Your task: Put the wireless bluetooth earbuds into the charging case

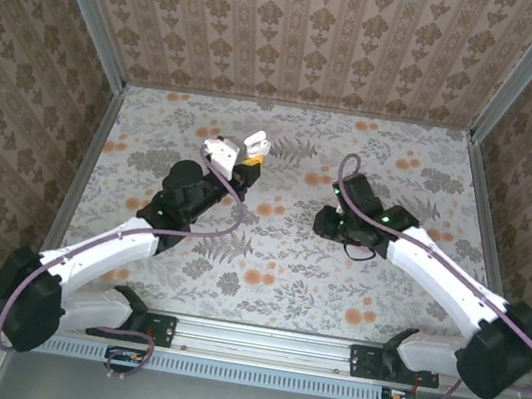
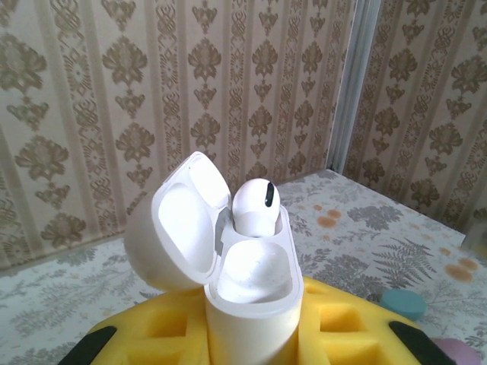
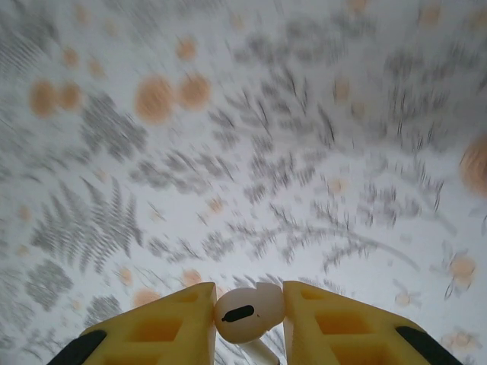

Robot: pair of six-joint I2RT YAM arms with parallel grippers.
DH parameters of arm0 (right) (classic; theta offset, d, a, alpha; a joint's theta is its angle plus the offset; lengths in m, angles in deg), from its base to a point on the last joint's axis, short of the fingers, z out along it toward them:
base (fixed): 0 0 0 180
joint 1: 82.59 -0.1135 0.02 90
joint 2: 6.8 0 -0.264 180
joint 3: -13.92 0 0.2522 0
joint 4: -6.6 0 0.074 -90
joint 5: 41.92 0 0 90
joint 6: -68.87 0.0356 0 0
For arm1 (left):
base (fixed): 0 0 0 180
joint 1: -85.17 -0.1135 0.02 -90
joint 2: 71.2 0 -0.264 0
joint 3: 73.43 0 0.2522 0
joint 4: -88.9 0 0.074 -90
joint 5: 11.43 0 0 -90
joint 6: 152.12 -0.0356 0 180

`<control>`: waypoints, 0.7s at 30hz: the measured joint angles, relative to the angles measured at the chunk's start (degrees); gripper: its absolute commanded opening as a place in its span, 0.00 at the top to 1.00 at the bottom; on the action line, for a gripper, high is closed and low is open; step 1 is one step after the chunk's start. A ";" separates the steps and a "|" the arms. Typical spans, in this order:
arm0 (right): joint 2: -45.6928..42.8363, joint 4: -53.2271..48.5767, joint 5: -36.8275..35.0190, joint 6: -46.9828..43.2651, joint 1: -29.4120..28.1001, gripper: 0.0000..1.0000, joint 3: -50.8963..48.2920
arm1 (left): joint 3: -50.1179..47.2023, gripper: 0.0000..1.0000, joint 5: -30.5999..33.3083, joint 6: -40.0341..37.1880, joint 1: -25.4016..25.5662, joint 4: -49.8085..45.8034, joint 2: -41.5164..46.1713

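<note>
The left pincer [image 2: 251, 338] is clamped on the white charging case [image 2: 253, 285] and holds it upright with the lid [image 2: 176, 224] swung back, likely so the sockets face up. A seated earbud [image 2: 255, 204] fills the far socket; the near one is bare. The right pincer [image 3: 247, 308] pinches a second earbud [image 3: 240, 313] above the desk [image 3: 251, 152], well apart from the case. A teal piece [image 2: 403, 304] lies aside, and nothing seems to block the way.

Tabletop [image 3: 251, 152] blurred; earbud [image 3: 247, 312] stem, case [image 2: 255, 304] base cut by bottom edge.
</note>
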 measured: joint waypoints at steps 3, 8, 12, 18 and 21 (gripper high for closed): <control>4.92 -0.90 2.78 1.18 -0.04 0.72 -0.96 | -1.20 0.76 0.44 -0.31 -0.50 -0.26 2.40; 12.24 -1.01 4.98 1.36 -0.17 0.72 -0.87 | -2.84 0.76 0.74 -0.50 -1.11 -0.83 3.96; 17.35 -1.81 5.35 1.18 -0.48 0.72 -0.35 | -3.52 0.76 0.81 -0.50 -1.75 -1.55 4.37; 22.08 -3.45 5.25 0.94 -0.85 0.70 1.86 | -3.54 0.76 0.79 -0.48 -2.75 -1.66 4.92; 24.20 -5.14 5.03 0.46 -1.14 0.68 3.78 | -3.65 0.76 0.74 -0.46 -3.13 -1.60 5.03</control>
